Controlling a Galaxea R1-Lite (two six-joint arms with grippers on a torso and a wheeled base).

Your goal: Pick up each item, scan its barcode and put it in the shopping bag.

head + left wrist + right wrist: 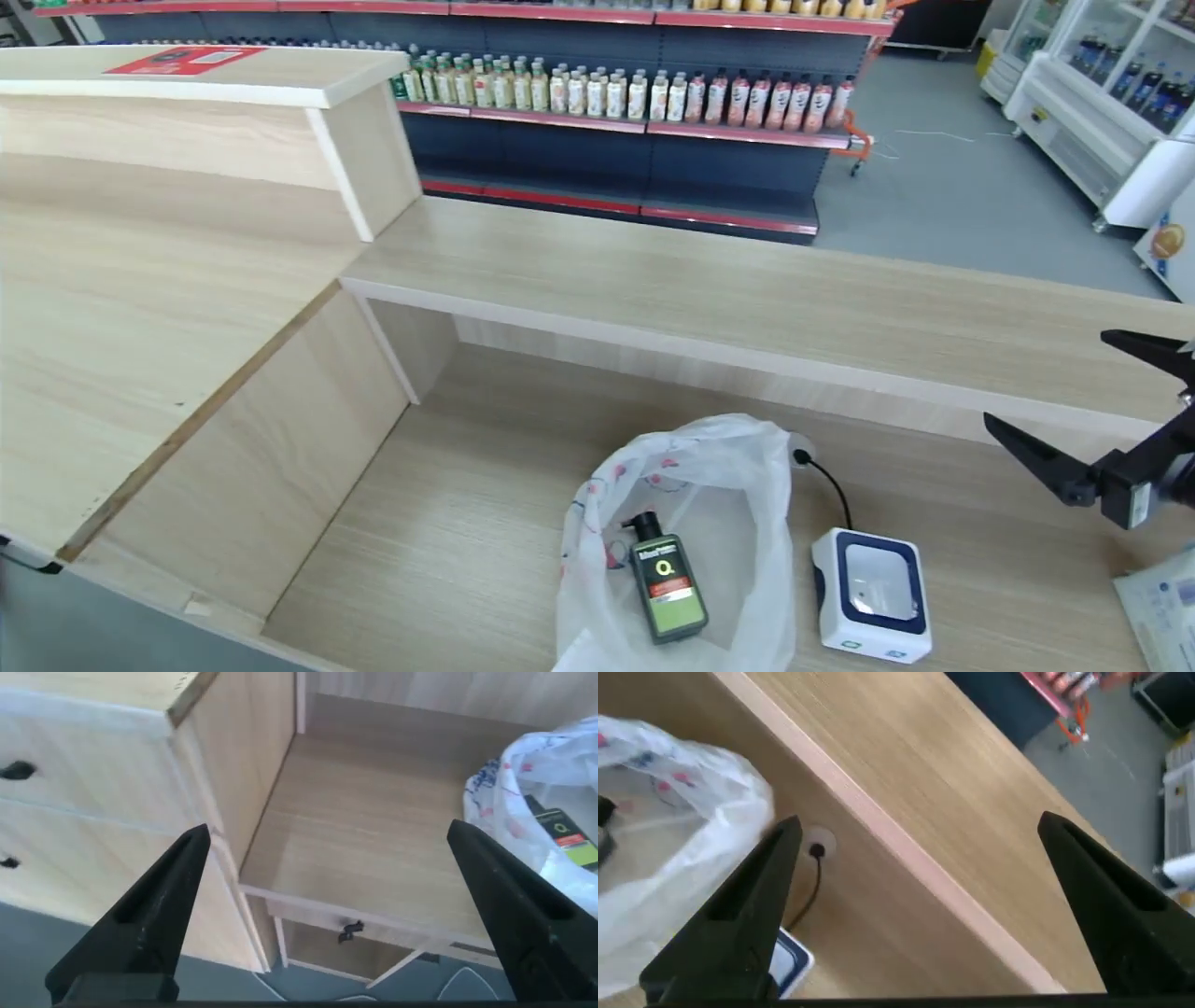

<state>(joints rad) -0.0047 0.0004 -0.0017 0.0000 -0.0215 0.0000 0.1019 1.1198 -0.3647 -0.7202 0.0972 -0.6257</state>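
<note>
- A white shopping bag [738, 467] lies open on the bench [448, 551], with a green bottle [667, 590] inside.
- A scanner [875, 594] sits just right of the bag.
- The right gripper [1047, 378] hovers at the far right, fingers apart, empty.
- The left gripper [329, 831] has its fingers apart, empty.

A light wooden table [448, 541] lies below a raised wooden ledge [747, 299]. Behind it, dark blue store shelves with red edges [653, 168] carry rows of drink bottles [635, 93]. A white glass-door fridge [1097, 103] stands on the grey floor [952, 187].
</note>
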